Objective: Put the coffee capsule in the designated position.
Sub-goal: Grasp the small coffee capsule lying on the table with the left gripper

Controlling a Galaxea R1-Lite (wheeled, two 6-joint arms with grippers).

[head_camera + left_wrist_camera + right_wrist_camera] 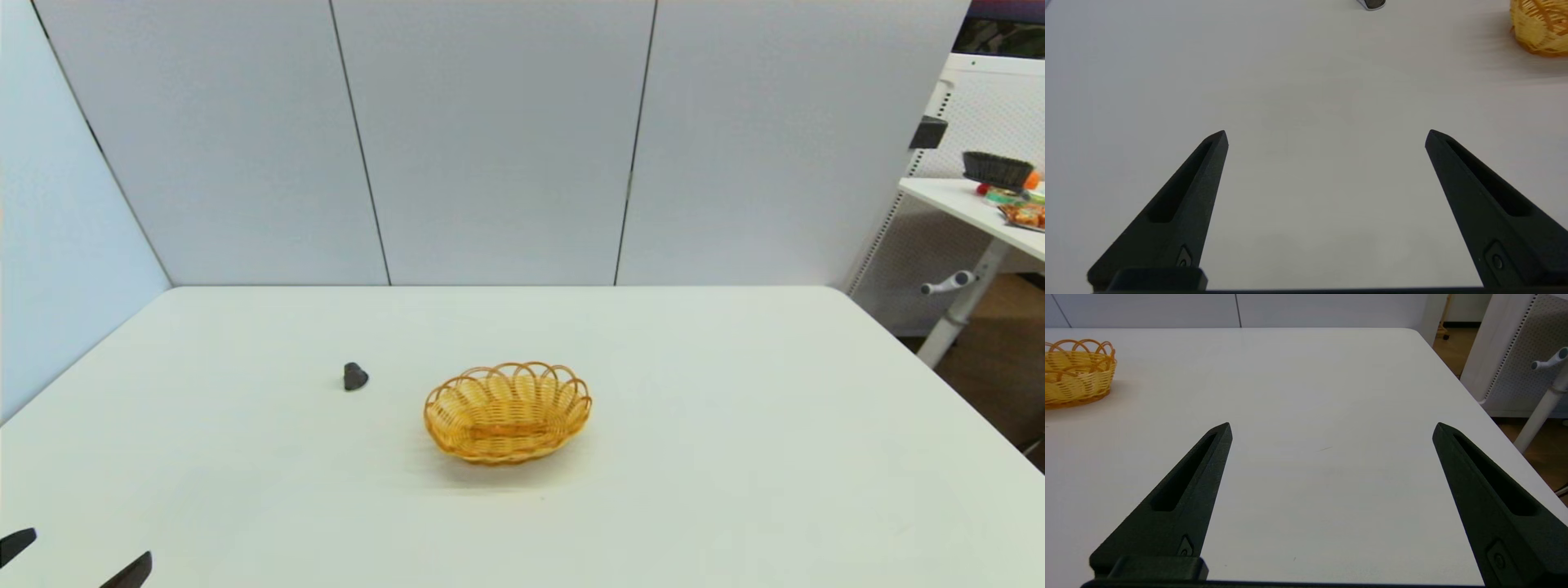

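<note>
So there's a white table (pixel 735 457) with a little dark coffee capsule (pixel 355 376) sitting left of centre, and a wicker basket (pixel 507 412) just to its right and a bit nearer, not touching it. Basket looks empty as far as I can tell. Down in the near left corner you can just see the left gripper (pixel 77 558), two black fingertips poking in with a gap between them. Far right there's another table (pixel 971 204) with some clutter on it.
</note>
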